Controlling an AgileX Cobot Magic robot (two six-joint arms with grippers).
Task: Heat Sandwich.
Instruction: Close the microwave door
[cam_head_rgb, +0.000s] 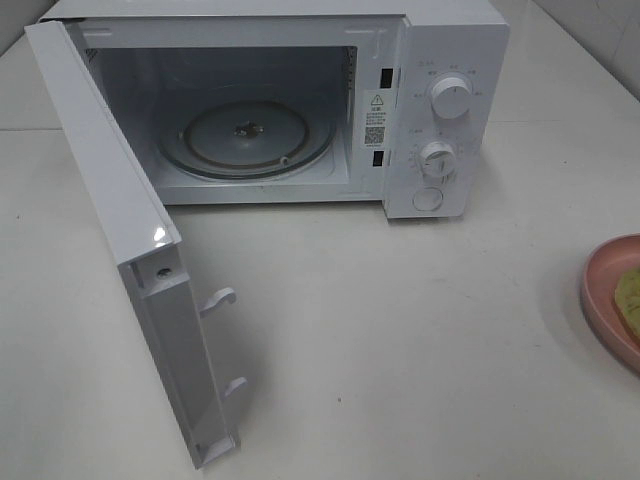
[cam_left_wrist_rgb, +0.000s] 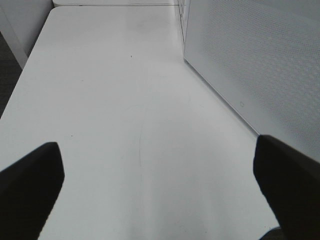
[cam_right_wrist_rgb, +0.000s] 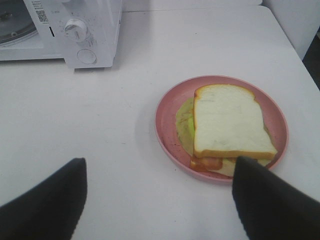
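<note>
The sandwich (cam_right_wrist_rgb: 227, 122), pale bread over green and reddish filling, lies on a round pink plate (cam_right_wrist_rgb: 167, 120) on the white table. In the exterior high view only a sliver of the sandwich (cam_head_rgb: 630, 295) and the plate (cam_head_rgb: 603, 290) shows at the right edge. My right gripper (cam_right_wrist_rgb: 157, 200) is open, hovering short of the plate, one finger (cam_right_wrist_rgb: 270, 200) near the plate's rim. My left gripper (cam_left_wrist_rgb: 155, 190) is open over bare table beside the microwave door (cam_left_wrist_rgb: 260, 65). Neither gripper shows in the exterior high view.
The white microwave (cam_head_rgb: 300, 100) stands at the back with its door (cam_head_rgb: 140, 260) swung wide open to the left. Its glass turntable (cam_head_rgb: 245, 135) holds nothing. Two knobs (cam_head_rgb: 450, 100) and a button sit on its right panel.
</note>
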